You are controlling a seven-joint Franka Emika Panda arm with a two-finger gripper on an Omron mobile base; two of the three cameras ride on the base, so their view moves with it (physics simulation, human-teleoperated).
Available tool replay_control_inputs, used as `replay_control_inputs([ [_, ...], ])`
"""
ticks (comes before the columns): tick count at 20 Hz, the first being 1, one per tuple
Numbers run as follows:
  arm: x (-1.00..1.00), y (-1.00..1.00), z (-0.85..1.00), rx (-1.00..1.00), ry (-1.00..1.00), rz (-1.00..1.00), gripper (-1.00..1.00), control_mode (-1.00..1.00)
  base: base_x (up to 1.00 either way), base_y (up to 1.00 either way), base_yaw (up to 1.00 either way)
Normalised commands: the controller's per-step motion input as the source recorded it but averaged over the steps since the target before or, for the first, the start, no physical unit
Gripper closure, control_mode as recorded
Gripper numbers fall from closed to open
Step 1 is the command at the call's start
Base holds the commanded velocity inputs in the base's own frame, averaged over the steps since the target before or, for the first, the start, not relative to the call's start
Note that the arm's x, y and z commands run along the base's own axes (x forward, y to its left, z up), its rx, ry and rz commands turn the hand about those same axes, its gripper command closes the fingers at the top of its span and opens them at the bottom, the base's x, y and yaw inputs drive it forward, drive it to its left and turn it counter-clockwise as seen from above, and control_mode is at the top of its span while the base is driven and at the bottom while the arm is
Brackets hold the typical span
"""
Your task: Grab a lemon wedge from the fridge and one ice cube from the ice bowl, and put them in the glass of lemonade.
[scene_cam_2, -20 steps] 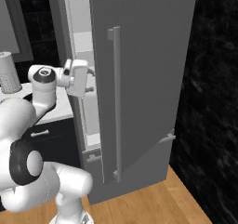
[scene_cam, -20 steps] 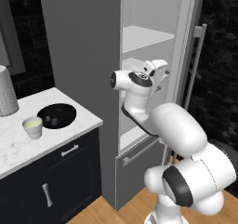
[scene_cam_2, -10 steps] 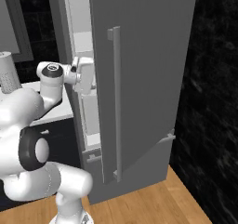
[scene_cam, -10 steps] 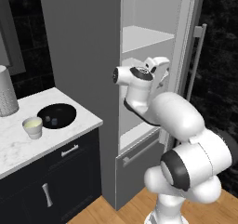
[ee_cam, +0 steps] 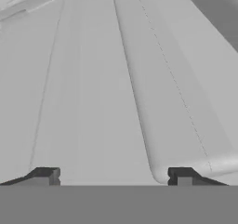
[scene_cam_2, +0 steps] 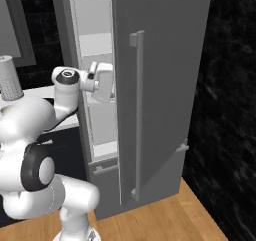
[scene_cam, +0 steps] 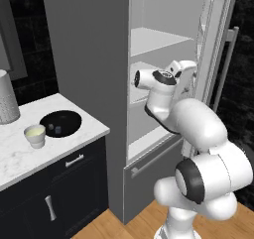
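At fridge doorway: gripper

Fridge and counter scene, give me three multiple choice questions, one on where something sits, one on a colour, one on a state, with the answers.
1. Where does the glass of lemonade stand?
A. beside the ice bowl on the counter
B. on a fridge shelf
C. on the floor

2. What colour is the ice bowl?
A. white
B. black
C. red

3. How is the fridge door?
A. shut
B. taken off
C. swung open

Answers: 1 A, the cup stands at the bowl's left rim. 2 B, it is dark against pale marble. 3 C, the shelves are bare to view, and the gripper is open at the doorway.
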Motion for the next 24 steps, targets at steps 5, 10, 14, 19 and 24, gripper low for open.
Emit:
replay_control_inputs([
  [5,-0.24,-1.0,0.0,0.0,-0.08,-0.09,-1.0,-1.0,0.0,0.0,0.0],
  [10,-0.03,-1.0,0.0,0.0,-0.08,-0.03,-1.0,-1.0,0.0,0.0,0.0],
  [14,0.0,-1.0,0.0,0.0,-0.11,0.0,-1.0,-1.0,0.0,0.0,0.0],
  [19,0.12,-0.88,0.0,0.0,-0.06,0.01,-1.0,-1.0,0.0,0.0,0.0],
  [24,0.17,-0.82,0.0,0.0,-0.03,0.04,-1.0,-1.0,0.0,0.0,0.0],
])
